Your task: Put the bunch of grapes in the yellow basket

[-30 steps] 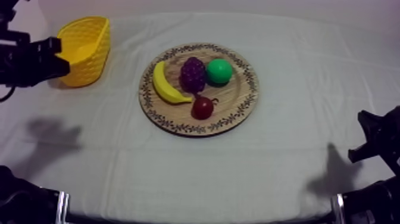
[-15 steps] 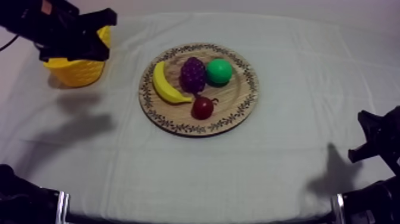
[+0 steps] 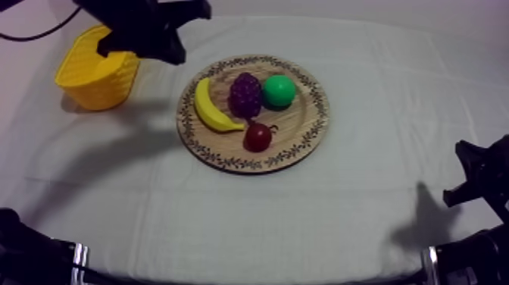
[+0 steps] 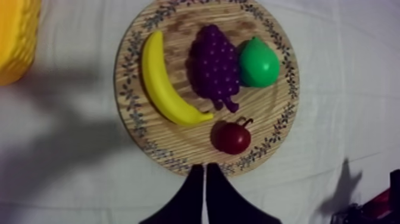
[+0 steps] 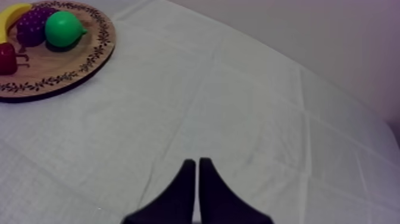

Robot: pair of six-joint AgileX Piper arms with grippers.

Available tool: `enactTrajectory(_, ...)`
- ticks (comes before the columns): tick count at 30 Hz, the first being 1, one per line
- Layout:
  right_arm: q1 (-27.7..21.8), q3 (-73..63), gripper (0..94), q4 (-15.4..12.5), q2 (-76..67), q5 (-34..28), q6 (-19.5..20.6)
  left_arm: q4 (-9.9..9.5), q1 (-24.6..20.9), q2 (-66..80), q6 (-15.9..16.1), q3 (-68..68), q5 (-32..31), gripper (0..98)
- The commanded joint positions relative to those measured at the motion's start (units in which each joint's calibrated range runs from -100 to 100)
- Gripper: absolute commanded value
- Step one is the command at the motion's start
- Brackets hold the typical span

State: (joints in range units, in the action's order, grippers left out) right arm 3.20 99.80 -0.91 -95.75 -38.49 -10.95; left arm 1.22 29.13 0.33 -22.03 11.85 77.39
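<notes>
Grapes point(image 3: 245, 94) lie on the board point(image 3: 299, 133) in the middle of the desk point(image 3: 363, 212), between the banana point(image 3: 212, 112) and the pear point(image 3: 279, 91). Your left jaws are closed on nothing and hang by the board's rim. You look to be at the reaching step. Next, open them and come down on the grapes. The basket point(image 3: 95, 76) waits by the far left corner. Your right jaws are closed and empty too.

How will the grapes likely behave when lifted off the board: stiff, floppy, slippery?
The grapes look like one moulded lump, so they should lift stiffly, not dangle. Their bumpy surface probably offers some grip. They seem to touch the pear and lie near the banana, so a grasp may nudge either; the rounded pear could roll.
</notes>
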Motion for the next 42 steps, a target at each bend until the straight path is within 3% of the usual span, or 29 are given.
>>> enactTrajectory(1,0.0,0.0,0.3,0.0,0.0,0.0,0.0,-0.21,0.6,-3.2,-0.3,-3.5,0.6,0.1)
enactTrajectory(13,0.0,0.0,0.3,0.0,0.0,0.0,0.0,-2.22,4.4,-15.0,-1.4,-16.3,4.6,0.1)
enactTrajectory(26,0.0,0.0,0.3,0.0,0.0,0.0,0.0,-2.89,4.5,-20.9,-1.0,-20.6,5.9,4.1)
enactTrajectory(31,0.0,0.0,0.3,0.0,0.0,0.0,0.0,-3.21,4.3,-22.3,-0.2,-21.1,6.1,14.4)
enactTrajectory(42,0.0,0.0,0.3,0.0,0.0,0.0,0.0,-3.30,4.0,-23.6,0.6,-21.1,5.8,49.5)
